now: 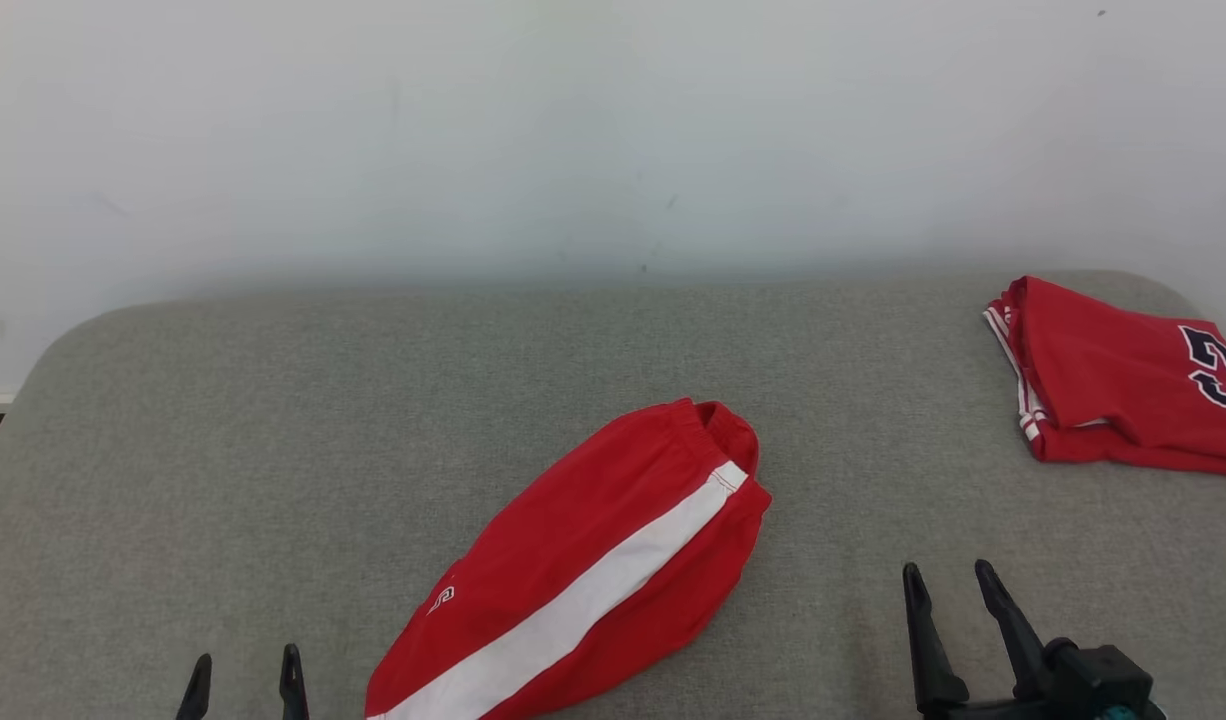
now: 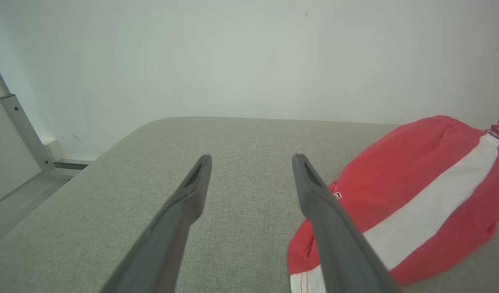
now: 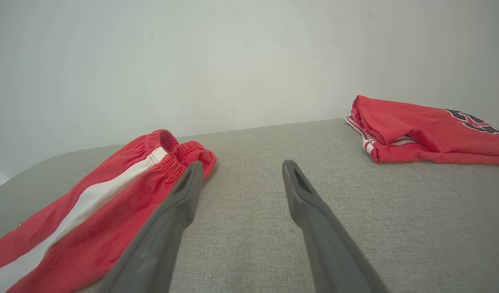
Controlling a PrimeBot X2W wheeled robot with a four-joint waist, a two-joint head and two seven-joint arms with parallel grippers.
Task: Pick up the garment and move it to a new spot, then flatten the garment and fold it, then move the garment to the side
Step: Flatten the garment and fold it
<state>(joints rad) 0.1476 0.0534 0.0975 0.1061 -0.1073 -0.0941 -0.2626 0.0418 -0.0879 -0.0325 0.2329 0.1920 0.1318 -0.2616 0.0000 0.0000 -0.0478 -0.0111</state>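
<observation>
**Head view.** A red garment (image 1: 583, 570) with a white side stripe, loosely bunched in an oblong heap, lies diagonally at the middle of the grey padded surface (image 1: 273, 420), toward its near edge. The elastic waistband points to the far right. The lower end is cut off by the frame, so its full extent cannot be told. The left gripper (image 1: 246, 656), jaws spread and empty, stands just left of the garment. The right gripper (image 1: 947, 568), likewise spread and empty, stands to its right. A second, folded red garment (image 1: 1113, 385), bearing dark numerals, lies at the far right corner.
</observation>
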